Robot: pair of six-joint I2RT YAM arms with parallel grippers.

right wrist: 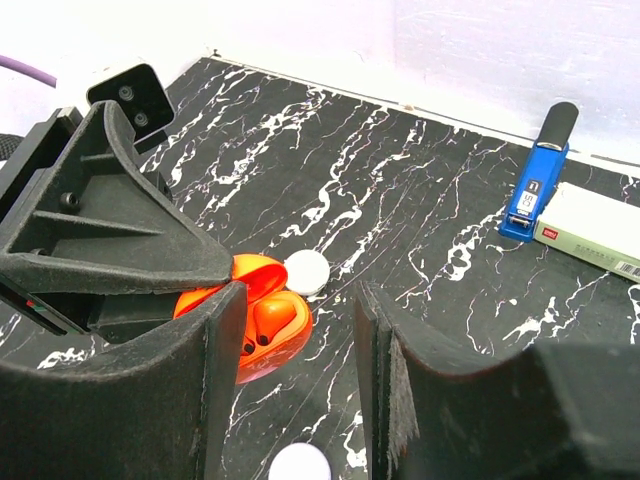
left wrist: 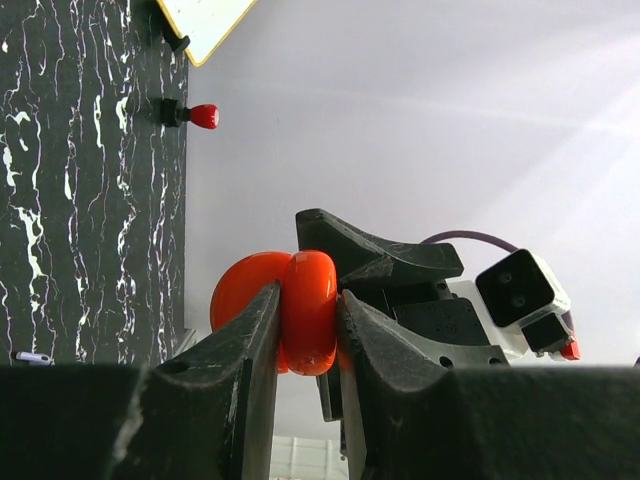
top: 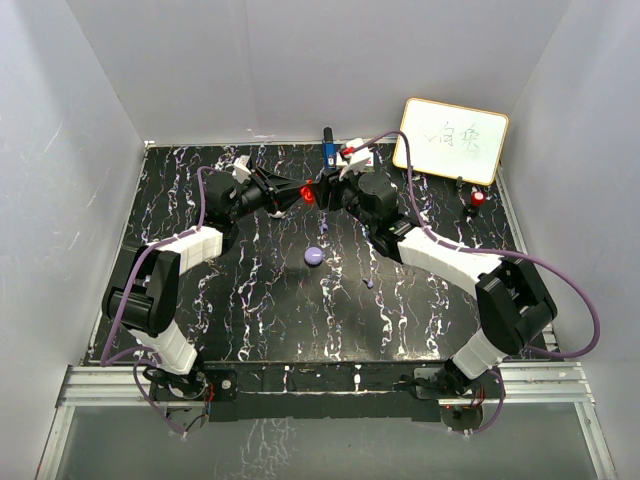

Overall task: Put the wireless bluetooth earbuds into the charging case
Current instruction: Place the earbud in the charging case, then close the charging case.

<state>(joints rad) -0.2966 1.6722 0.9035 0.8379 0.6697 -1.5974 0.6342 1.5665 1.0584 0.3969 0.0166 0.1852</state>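
Note:
My left gripper (top: 298, 193) is shut on the orange-red charging case (top: 308, 192), held above the back middle of the table. The left wrist view shows the case (left wrist: 310, 330) pinched edge-on between the left gripper (left wrist: 308, 292) fingers. In the right wrist view the case (right wrist: 262, 322) is open, lid up, with an orange earbud (right wrist: 272, 318) seated in one well. The other well is partly hidden behind my right finger. My right gripper (right wrist: 300, 292) stands open just beside the case, with nothing between its fingers. It meets the case from the right (top: 328, 188).
A pale purple puck (top: 313, 256) and a tiny purple piece (top: 370, 284) lie mid-table. A white puck lies under the left gripper. A blue stapler (right wrist: 535, 190) and a white box (right wrist: 600, 230) sit at the back. A whiteboard (top: 450, 140) and a red-capped object (top: 478, 199) stand back right.

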